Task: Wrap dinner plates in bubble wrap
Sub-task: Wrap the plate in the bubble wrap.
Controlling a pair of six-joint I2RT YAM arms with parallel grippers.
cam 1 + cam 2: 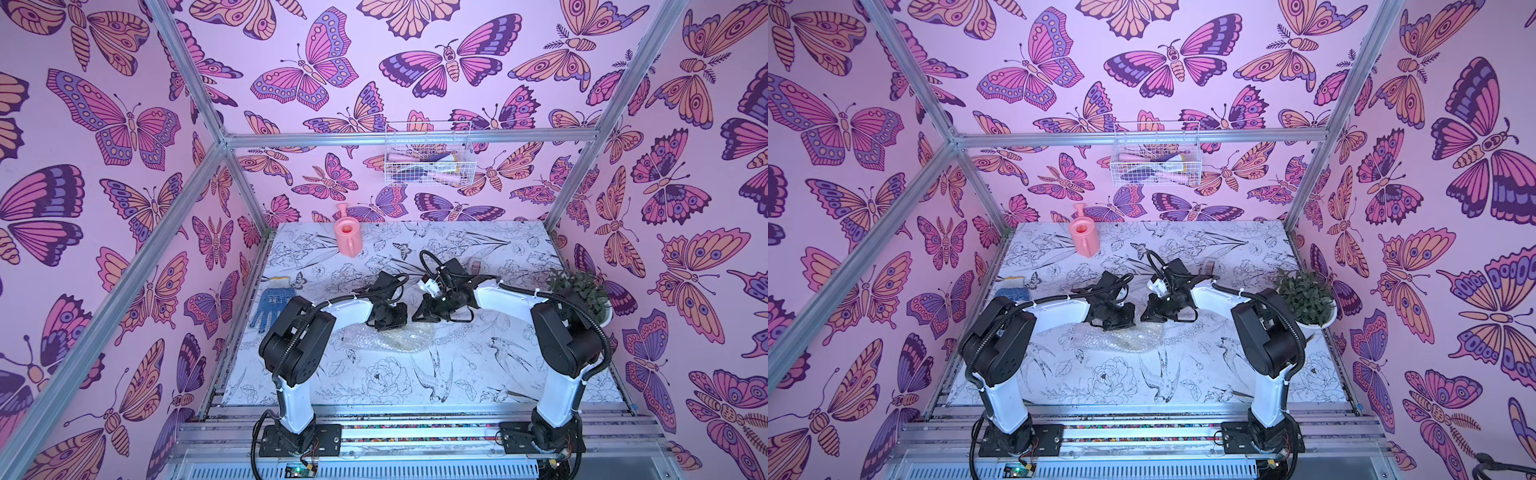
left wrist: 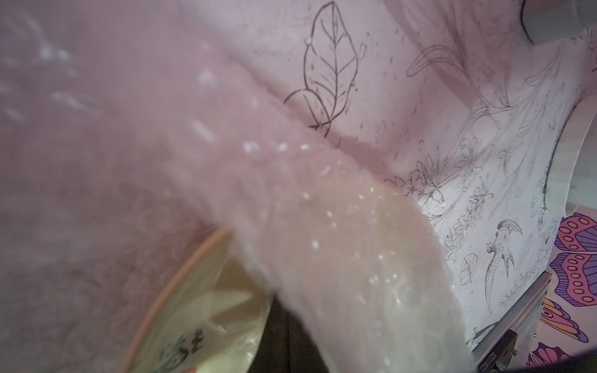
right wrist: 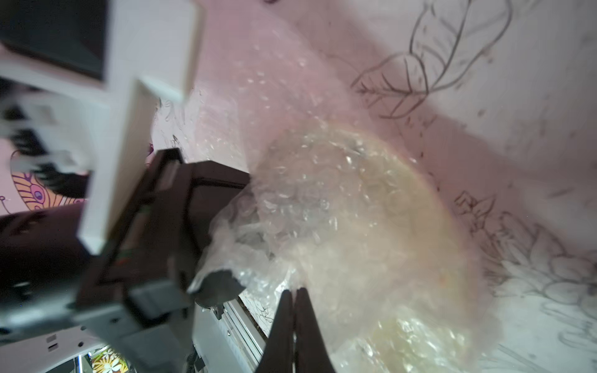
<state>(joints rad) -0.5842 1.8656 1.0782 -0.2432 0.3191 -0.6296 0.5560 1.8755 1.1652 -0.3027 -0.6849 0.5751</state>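
Now folding clear crinkly bubble wrap (image 1: 386, 338) over small round cream-white ceramic plate (image 2: 181, 290), lying partly covered at centre of worktop (image 1: 457, 374). Closed jaws of left gripper (image 1: 386, 326) pinching wrap; right gripper (image 3: 294, 292) jaws closed, grip unclear. Best: pulling fold taut, low, without dragging plate.

A: Where do the top views look from?
B: High at the front, looking down and back over the whole table (image 1: 478, 374); both top views share nearly the same scene.
A: And the wrist cameras?
B: Very close and blurred, both facing the bubble wrap (image 2: 323, 226) and plate (image 2: 181, 306) from opposite sides.
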